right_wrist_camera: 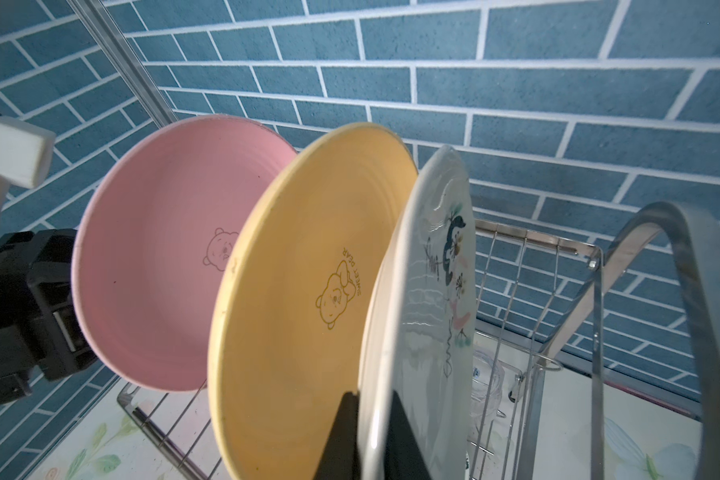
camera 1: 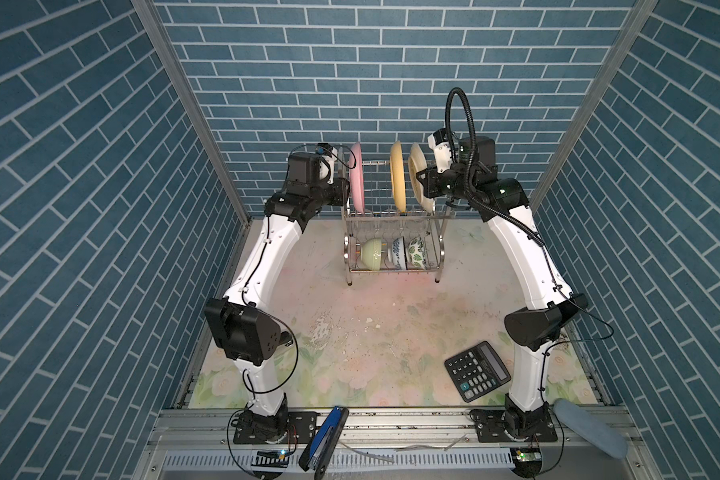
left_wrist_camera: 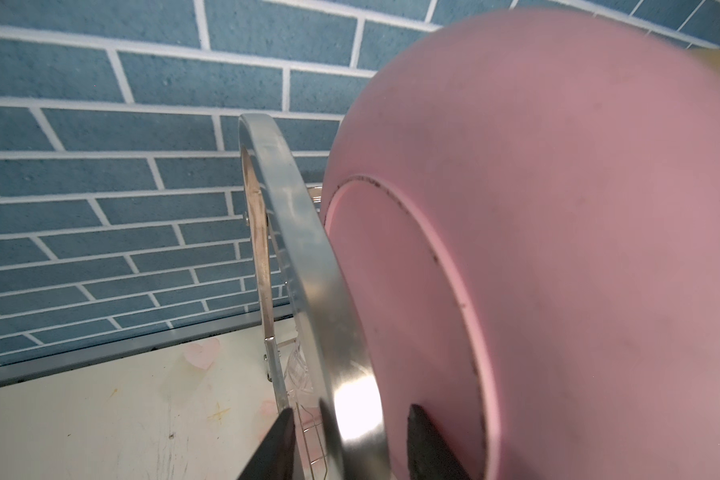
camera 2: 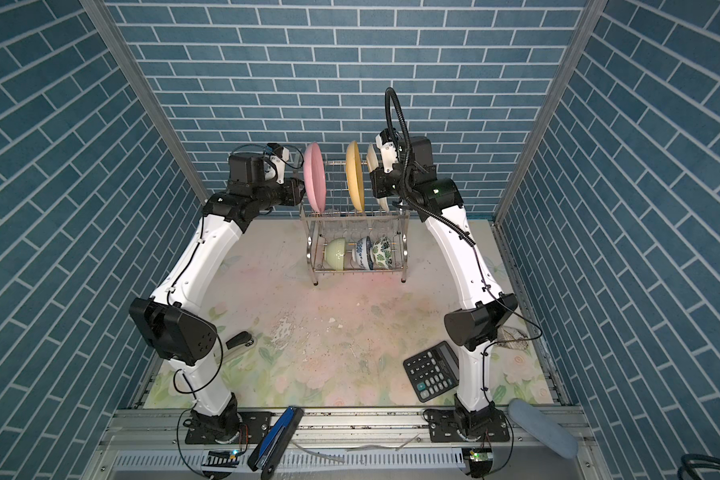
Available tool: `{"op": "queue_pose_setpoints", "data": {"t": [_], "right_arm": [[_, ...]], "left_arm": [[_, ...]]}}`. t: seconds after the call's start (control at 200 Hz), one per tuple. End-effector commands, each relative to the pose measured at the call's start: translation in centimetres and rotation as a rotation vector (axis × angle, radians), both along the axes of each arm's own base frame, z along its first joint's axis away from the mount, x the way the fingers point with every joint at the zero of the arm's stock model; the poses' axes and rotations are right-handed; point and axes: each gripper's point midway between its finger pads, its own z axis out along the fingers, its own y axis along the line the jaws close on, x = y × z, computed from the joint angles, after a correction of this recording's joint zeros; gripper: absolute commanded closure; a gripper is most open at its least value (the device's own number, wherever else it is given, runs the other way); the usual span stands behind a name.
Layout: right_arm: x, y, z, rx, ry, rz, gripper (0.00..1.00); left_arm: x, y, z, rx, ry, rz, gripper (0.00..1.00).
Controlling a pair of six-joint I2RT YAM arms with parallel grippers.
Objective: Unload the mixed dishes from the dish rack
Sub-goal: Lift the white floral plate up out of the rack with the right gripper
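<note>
Blue brick-pattern walls close in the floral bench, and I see the dish rack standing at the back of it, between my two arms. On its top tier the pink plate, yellow plate and cream plate stand on edge, left to right in both top views. Below them, the pale-green bowl, blue-white bowl and green-leaf bowl sit tipped on edge in a row.

My right fingers are pinched narrow on the cream plate's rim, one on each face. The plate is upright, just beside the yellow one.

My left fingers stand partly apart at the rack's left end, astride its arched side frame with a gap on each side. They grip nothing, and the pink plate's underside is right next to them.

A black calculator lies near the right arm's base, well apart from the rack.
</note>
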Motion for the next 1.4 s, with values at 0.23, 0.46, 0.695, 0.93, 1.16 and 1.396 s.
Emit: {"op": "queue_pose_setpoints", "data": {"t": [0.23, 0.46, 0.695, 0.93, 1.16, 1.396], "right_arm": [[-2.6, -0.4, 7.4, 0.055, -0.194, 0.032, 1.00], [-2.5, -0.7, 7.9, 0.033, -0.228, 0.021, 1.00], [-2.4, -0.9, 8.1, 0.019, -0.248, 0.015, 1.00], [-3.6, -1.3, 10.0, 0.044, -0.287, 0.028, 1.00], [-4.6, -1.5, 11.6, 0.093, -0.322, 0.034, 1.00], [-3.9, -1.5, 12.2, 0.147, -0.345, 0.013, 1.00]], "left_arm": [[-0.1, -0.2, 0.7, -0.004, -0.016, -0.010, 0.55], [0.0, -0.2, 0.4, -0.001, -0.007, -0.010, 0.55], [0.0, -0.3, 0.5, -0.005, -0.011, -0.011, 0.55], [0.3, -0.3, 0.2, 0.003, -0.006, -0.008, 0.55], [0.3, -0.3, 0.0, 0.003, -0.002, -0.008, 0.55], [0.3, -0.3, 0.1, -0.001, -0.002, -0.010, 0.55]]}}
